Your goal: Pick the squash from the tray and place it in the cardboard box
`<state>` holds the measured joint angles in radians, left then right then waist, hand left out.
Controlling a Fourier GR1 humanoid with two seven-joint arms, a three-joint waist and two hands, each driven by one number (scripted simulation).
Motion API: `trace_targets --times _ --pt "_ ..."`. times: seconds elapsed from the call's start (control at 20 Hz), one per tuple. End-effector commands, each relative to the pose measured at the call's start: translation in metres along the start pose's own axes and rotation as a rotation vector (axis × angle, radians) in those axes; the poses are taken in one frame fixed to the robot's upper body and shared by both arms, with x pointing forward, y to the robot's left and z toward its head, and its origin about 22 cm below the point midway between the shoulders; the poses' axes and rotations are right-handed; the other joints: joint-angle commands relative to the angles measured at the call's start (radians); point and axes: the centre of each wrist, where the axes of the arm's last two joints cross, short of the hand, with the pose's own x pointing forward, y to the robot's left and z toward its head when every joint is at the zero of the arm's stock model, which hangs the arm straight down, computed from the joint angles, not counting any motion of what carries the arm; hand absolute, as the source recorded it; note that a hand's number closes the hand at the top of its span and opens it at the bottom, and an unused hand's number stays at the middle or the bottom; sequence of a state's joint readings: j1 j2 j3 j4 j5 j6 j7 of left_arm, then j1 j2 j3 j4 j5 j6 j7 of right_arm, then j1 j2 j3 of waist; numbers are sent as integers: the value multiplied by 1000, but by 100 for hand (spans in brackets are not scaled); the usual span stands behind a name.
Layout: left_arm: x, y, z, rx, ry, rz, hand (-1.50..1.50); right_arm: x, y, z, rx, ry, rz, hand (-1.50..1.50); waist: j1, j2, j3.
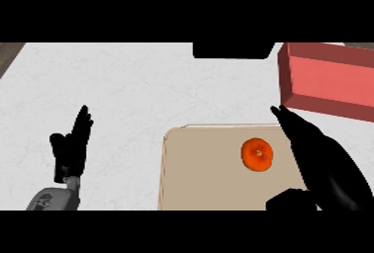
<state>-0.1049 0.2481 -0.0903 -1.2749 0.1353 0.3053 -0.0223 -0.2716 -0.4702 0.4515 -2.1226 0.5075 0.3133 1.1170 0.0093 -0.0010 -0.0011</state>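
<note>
Two matte black hands, left hand and right hand; the left joins what appears a rounded grey forearm.

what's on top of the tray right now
One orange squash lies on the beige tray, right of its middle. The right hand reaches over the tray's right side, fingers straight, covering that edge, so anything beneath it cannot be seen.

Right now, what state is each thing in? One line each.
Squash: lying on the tray, not held.
Tray: flat on the counter, holding only the squash.
Box: open-topped, nothing visible inside.
Left hand: open, fingers up, resting left of the tray.
Right hand: open, fingers straight, over the tray's right edge beside the squash.
</note>
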Motion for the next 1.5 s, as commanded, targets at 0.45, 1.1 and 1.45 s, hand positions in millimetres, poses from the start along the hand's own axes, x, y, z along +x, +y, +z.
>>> trace_targets --times 0.45,1.1,1.45 --pt "-3 4 -2 14 13 -4 0 31 28 -21 58 211 86 -150 -5 1 0" --pt "6 8 -2 20 21 15 0 34 31 -34 71 289 97 -150 -13 -1 0" --pt "-6 15 3 10 1 -9 0 40 47 -49 82 320 141 -150 -7 0 0"
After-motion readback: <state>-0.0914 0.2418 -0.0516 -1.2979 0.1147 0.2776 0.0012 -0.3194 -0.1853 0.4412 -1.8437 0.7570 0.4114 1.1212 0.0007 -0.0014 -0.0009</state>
